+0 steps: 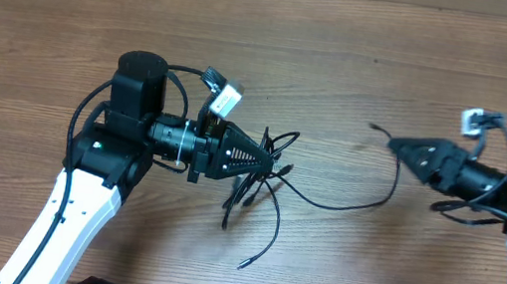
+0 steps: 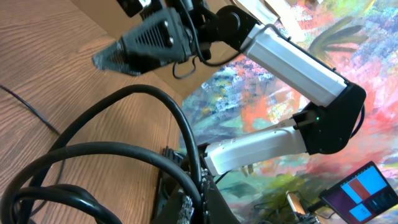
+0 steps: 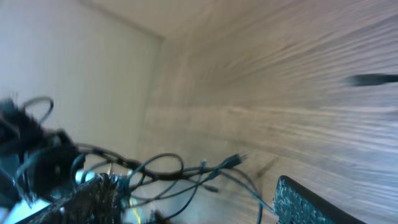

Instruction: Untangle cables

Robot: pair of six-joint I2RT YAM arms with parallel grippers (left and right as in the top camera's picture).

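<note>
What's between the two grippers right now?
Overhead view: one thin cable strand, looping over the table from the left gripper's cable bundle toward the right gripper.

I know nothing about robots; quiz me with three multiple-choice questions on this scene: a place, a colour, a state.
1. Where is the tangle of cables?
A. at the left end effector's tip
B. beneath the right arm
C. off the table

2. What colour are the cables?
A. white
B. black
C. red

3. How is the right end effector?
A. clamped on a plug
B. open
C. out of view

1 A: overhead, the tangle bunches at that tip.
2 B: every strand is black.
3 B: its wrist view shows the fingers apart.
</note>
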